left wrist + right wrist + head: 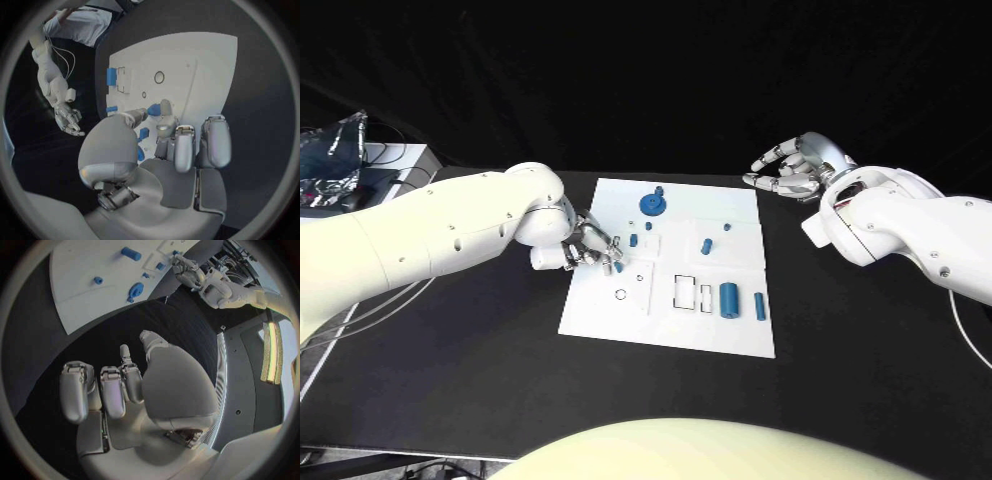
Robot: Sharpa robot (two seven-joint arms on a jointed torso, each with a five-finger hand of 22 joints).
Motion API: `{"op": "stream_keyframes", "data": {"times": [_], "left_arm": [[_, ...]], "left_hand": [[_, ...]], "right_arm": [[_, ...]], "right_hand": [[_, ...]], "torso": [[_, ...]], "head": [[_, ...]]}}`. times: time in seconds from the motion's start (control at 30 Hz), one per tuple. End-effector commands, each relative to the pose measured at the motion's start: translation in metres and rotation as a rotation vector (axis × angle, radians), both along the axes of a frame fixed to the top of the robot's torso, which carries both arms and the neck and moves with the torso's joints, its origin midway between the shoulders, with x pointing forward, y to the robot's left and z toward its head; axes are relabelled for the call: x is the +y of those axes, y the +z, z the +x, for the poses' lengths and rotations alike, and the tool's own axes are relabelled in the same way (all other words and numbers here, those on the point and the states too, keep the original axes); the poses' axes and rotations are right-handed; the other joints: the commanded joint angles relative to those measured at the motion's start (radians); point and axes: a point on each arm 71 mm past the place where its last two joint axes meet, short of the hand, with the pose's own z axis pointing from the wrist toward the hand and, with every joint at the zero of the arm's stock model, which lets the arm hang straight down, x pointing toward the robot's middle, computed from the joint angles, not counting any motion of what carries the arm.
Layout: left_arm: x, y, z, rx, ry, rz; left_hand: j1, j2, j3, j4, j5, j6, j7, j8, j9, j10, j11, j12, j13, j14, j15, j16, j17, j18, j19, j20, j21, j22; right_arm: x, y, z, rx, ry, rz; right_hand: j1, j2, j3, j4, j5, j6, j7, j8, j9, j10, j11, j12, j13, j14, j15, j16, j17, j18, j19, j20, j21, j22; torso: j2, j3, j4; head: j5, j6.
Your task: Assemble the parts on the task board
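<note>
1. The white task board [603, 310] was seen lying in the middle of the black surface [473, 380], with blue parts spread over it.
2. The left robot hand [593, 248] was placed over the board's left edge, its fingers curled downward above the board. In the left wrist view a small blue part [153, 109] was seen at its fingertips [165, 107], apparently pinched between thumb and finger (the contact itself was partly hidden by the fingers).
3. A round blue part [653, 205] was found near the board's far edge, and a small blue peg [648, 226] just in front of it.
4. Two further small blue pieces [708, 245] were noted towards the middle of the board, one close behind the other.
5. A thick blue cylinder [730, 298] and a thinner blue pin [760, 306] were laid side by side near the board's right front corner, just beside a rectangular outline [684, 291] marked on the board.
6. A small ring outline [619, 294] was seen on the board's left half, in front of the left robot hand.
7. The right robot hand [790, 168] was held off the board beyond its far right corner, over the dark surface; its fingers were loosely bent and apart, and nothing was held in it.
</note>
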Motion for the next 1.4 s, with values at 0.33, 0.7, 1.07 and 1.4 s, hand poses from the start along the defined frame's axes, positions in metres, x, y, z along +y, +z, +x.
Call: {"op": "stream_keyframes", "data": {"times": [0.33,0.7,1.07,1.4], "left_arm": [[-0.005,-0.001,-0.003,0.001,0.014,-0.022],[-0.006,0.000,-0.003,-0.004,0.033,-0.041],[0.000,0.005,-0.003,-0.024,0.043,-0.044],[0.009,0.028,0.010,-0.156,-0.033,0.019]], "left_hand": [[0.202,-0.020,0.191,-0.179,0.024,-0.029,-0.003,0.001,0.052,-0.002,-0.003,-0.032,-0.003,0.082,-0.007,0.000,0.184,-0.008,-0.004,-0.006,0.000,0.031],[0.215,-0.026,0.246,-0.236,0.080,-0.045,0.010,0.012,0.087,-0.005,0.006,-0.050,-0.010,0.082,0.001,-0.002,0.184,-0.007,-0.006,-0.001,-0.001,0.030],[0.211,-0.033,0.266,-0.253,0.106,-0.038,0.011,0.018,0.100,0.002,0.006,-0.047,0.001,0.083,0.002,-0.001,0.187,-0.008,-0.003,0.000,0.003,0.035],[0.207,-0.046,0.274,-0.264,0.115,-0.029,0.008,0.023,0.108,0.017,0.004,-0.038,0.020,0.086,-0.001,0.003,0.196,-0.009,-0.001,0.001,0.005,0.038]], "right_arm": [[0.002,0.000,0.000,-0.002,0.018,-0.005],[0.001,0.000,0.000,-0.002,0.017,-0.006],[-0.001,0.000,-0.001,-0.004,0.015,-0.007],[-0.003,0.001,0.000,-0.008,0.010,-0.008]], "right_hand": [[-0.004,-0.005,0.008,-0.001,0.007,-0.007,0.002,0.003,0.001,0.006,-0.003,0.005,0.126,0.078,-0.008,-0.005,0.151,0.013,0.047,-0.007,-0.001,0.168],[-0.004,-0.005,0.008,-0.001,0.007,-0.007,0.002,0.003,0.001,0.006,-0.003,0.005,0.126,0.078,-0.008,-0.005,0.151,0.013,0.047,-0.007,-0.001,0.168],[-0.005,-0.006,0.010,-0.001,0.007,-0.007,0.001,0.005,0.002,0.006,-0.003,0.006,0.126,0.078,-0.008,-0.006,0.150,0.013,0.047,-0.007,-0.002,0.167],[-0.005,-0.006,0.010,-0.001,0.007,-0.007,0.001,0.005,0.002,0.006,-0.003,0.006,0.126,0.078,-0.008,-0.006,0.150,0.013,0.047,-0.007,-0.002,0.167]], "torso": [[0.001,-0.0003,-0.0002],[-0.001,0.0009,0.0000],[-0.001,0.0009,0.0002],[0.000,-0.0003,0.0001]], "head": [[0.003,0.000],[0.004,-0.001],[0.005,0.002],[0.003,0.009]]}}
